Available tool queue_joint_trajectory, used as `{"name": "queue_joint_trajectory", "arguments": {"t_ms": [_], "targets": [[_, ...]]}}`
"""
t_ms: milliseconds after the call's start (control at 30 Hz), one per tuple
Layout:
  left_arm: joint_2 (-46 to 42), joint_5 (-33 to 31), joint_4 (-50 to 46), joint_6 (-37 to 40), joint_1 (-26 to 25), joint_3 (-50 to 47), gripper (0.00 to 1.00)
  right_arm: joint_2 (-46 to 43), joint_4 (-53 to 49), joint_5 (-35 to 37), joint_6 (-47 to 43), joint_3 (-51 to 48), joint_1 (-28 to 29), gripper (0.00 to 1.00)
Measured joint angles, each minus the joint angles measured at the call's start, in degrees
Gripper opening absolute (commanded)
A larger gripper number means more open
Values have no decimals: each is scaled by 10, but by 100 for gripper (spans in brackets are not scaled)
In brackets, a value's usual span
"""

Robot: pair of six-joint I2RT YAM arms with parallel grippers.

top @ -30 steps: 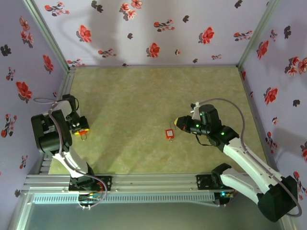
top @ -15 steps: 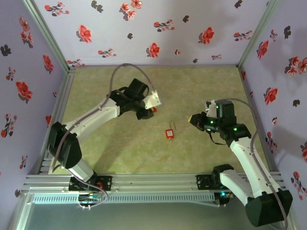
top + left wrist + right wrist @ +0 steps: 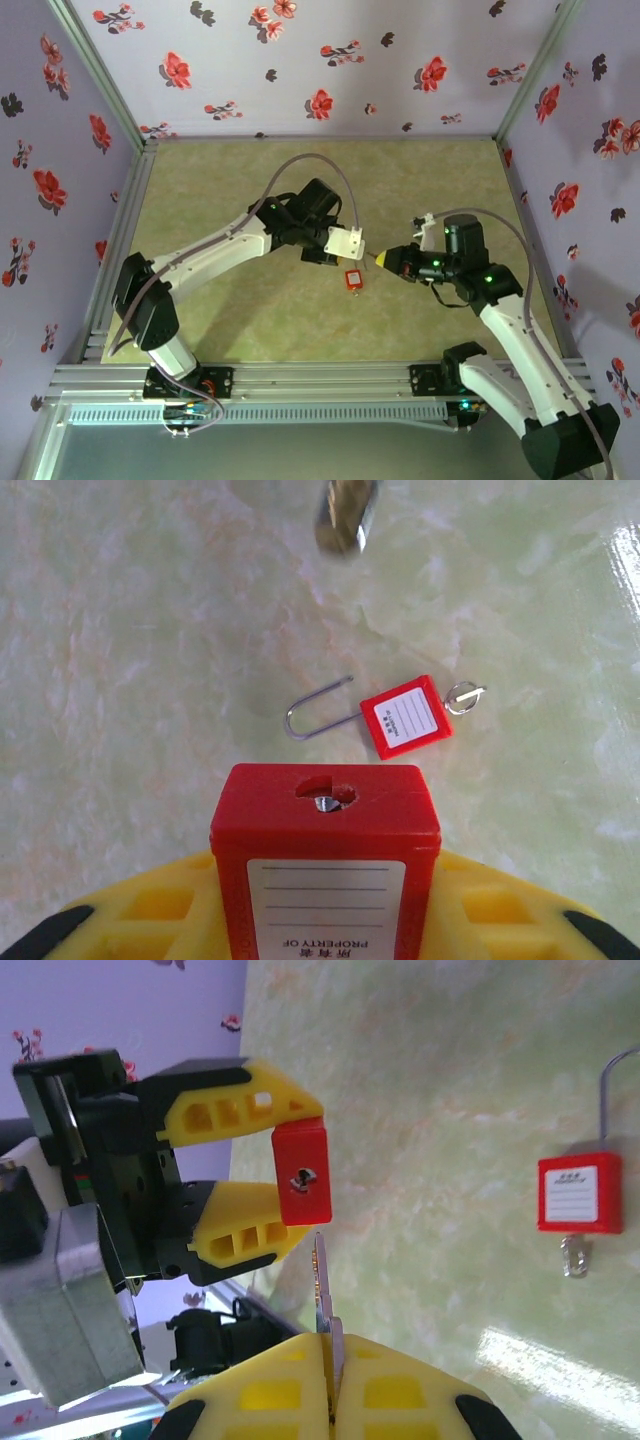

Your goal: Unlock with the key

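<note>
Right now the left gripper clamps the red padlock by its body above the surface, keyhole facing the right gripper, which is closed on the thin key. Both look rigid and slick; the key needs a firm pinch at its bow.

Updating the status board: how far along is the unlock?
Done: the left gripper grips the red padlock, keyhole facing out; the right gripper is shut on the key. In hand: lining the key up, tip near the keyhole but not in it. Left: insert and turn. A second padlock with its own key lies on the table, untouched.
</note>
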Motion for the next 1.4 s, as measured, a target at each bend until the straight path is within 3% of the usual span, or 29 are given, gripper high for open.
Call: {"name": "queue_joint_trajectory", "arguments": {"t_ms": [300,967,1400], "targets": [[9,-3,-10,8,-24,19,0,24,41,8,15,-10,49,0],[10,-20,-19,8,-35,20,0,31,88,12,30,-39,50,0],[5,-49,16,19,-46,-15,0,68,63,7,-13,-25,49,0]]}}
